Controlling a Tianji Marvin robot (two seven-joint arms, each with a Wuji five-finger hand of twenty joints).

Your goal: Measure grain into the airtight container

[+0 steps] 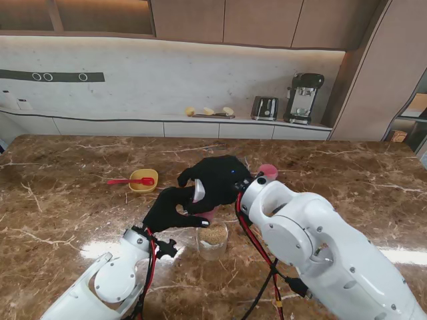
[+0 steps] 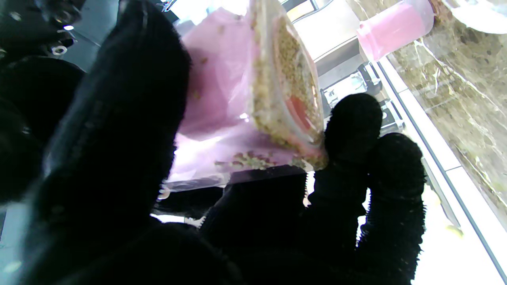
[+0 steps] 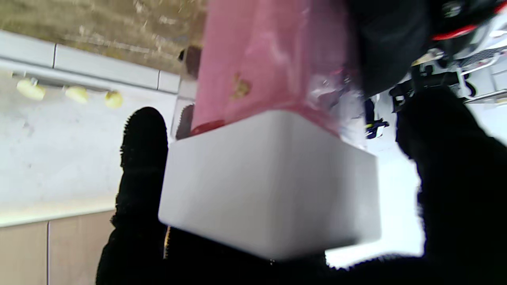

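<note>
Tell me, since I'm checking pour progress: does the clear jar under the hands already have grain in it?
Yes, in the stand view the clear jar on the table shows a tan layer of grain inside.

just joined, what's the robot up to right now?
Both hands are working over a clear jar of grain standing on the marble table. The right hand holds a pink container with a white base, tipped above the jar. The left hand is closed on the same pink container, where grain clings inside its clear wall. The jar already looks largely full. A yellow bowl with a red spoon sits off to the left, untouched, and a pink cup stands farther from me.
</note>
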